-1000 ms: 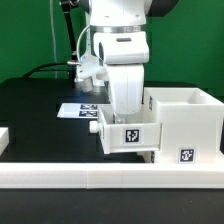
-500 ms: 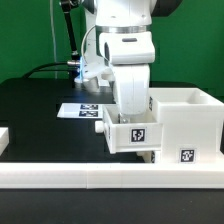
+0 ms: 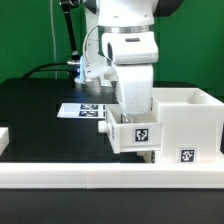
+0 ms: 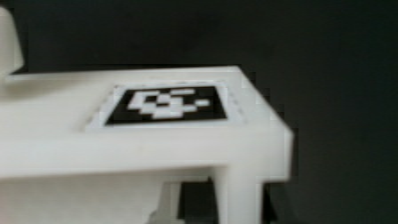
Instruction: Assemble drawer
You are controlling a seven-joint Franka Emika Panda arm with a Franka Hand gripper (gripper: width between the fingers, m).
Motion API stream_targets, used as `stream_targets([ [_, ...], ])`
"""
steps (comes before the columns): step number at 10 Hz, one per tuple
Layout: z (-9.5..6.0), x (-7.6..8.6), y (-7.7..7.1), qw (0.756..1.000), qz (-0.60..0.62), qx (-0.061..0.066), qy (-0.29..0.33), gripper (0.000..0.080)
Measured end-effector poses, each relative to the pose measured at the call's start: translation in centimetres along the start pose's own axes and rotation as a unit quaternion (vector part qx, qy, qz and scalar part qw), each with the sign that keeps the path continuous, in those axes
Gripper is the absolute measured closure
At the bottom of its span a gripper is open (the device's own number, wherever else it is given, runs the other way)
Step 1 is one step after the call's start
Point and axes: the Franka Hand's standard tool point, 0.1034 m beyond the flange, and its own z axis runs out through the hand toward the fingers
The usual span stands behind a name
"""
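Observation:
My gripper (image 3: pixel 134 113) is shut on a small white drawer tray (image 3: pixel 139 134) with a black-and-white tag on its front. It holds the tray against the open side of the tall white housing box (image 3: pixel 190 118), at the exterior view's right. The tray's wall hides my fingertips in the exterior view. The wrist view shows the tray's tagged wall (image 4: pixel 169 108) close up and blurred, with one white side wall reaching down from its edge. The housing box carries a tag low on its front.
A long low white rail (image 3: pixel 100 178) runs along the table's front. The marker board (image 3: pixel 82 110) lies flat on the black table behind the tray. Another white part (image 3: pixel 4 138) shows at the exterior view's left edge.
My gripper has carried the tray steadily toward the exterior view's right, closer to the housing box. The box and the rail have not moved.

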Motion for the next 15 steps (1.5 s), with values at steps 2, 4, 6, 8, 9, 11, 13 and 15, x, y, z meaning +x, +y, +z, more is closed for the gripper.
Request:
stream_targets([
  [2, 0.0, 0.0, 0.1, 1.000, -0.005, 0.000, 0.000, 0.0760],
  [4, 0.0, 0.0, 0.1, 1.000, -0.004, 0.000, 0.000, 0.0760],
  [6, -0.3, 0.0, 0.1, 1.000, 0.010, -0.002, -0.001, 0.0423],
  [8, -2.4, 0.0, 0.7, 0.999, 0.029, -0.016, -0.007, 0.0247],
  [9, -3.6, -0.2, 0.9, 0.999, 0.029, -0.019, -0.012, 0.0247],
  [11, -5.5, -1.7, 1.1, 0.999, 0.023, -0.026, -0.021, 0.0156],
  [13, -5.7, -4.4, 1.1, 0.999, -0.004, -0.022, -0.025, 0.0151],
  [15, -5.0, -5.8, 2.2, 1.000, -0.009, -0.021, -0.021, 0.0151],
])
